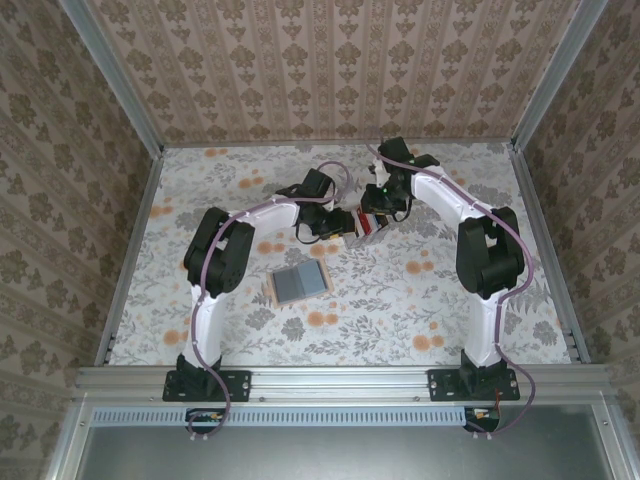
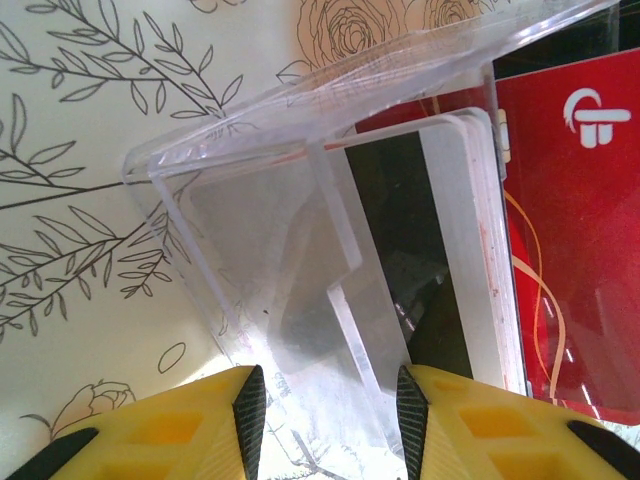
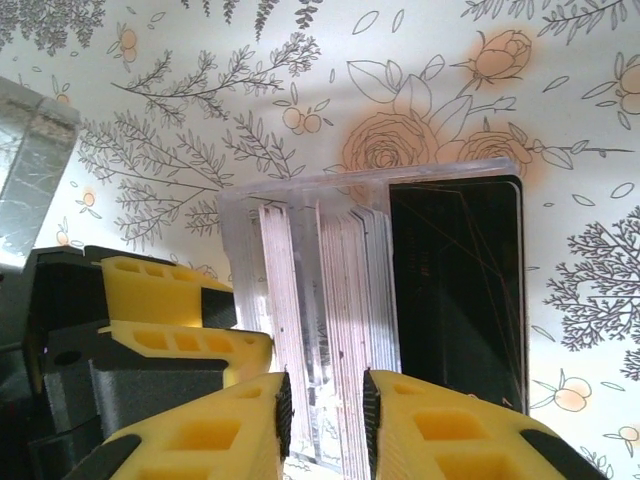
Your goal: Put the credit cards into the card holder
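While my left fingers [image 2: 190, 430] are at the clear plastic case and my right fingers [image 3: 230, 430] are open above the credit cards [image 1: 362, 222], the card holder [image 1: 300, 284] is lying open on the surface [image 1: 420, 300], looking empty, so every card is waiting to go in.

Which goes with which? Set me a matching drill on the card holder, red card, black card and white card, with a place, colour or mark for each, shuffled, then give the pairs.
1. card holder
2. red card
3. black card
4. white card

A. bears a white logo
B. lies open on the table, grey-blue inside up
C. crossed by a black stripe
D. dark face, beside the clear plastic case in the right wrist view

Pairs: 1-B, 2-A, 3-D, 4-C.
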